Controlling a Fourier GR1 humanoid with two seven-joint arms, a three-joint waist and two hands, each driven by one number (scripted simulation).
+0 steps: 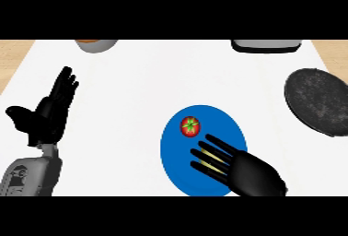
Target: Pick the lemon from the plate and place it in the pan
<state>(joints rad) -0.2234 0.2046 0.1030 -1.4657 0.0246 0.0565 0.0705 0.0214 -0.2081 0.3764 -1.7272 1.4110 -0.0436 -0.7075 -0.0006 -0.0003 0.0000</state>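
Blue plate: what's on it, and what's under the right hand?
A red tomato-like fruit lies on the blue plate. The right hand covers its lower right; only yellow slivers show between its fingers, the rest hidden.

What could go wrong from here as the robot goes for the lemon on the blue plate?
The lemon shows only as yellow slivers between the fingers of the right hand, so a grasp may land off-centre and let it roll. The red fruit lies just beyond those fingers on the same blue plate and might get knocked. The pan sits apart at the right, so the carry could end short.
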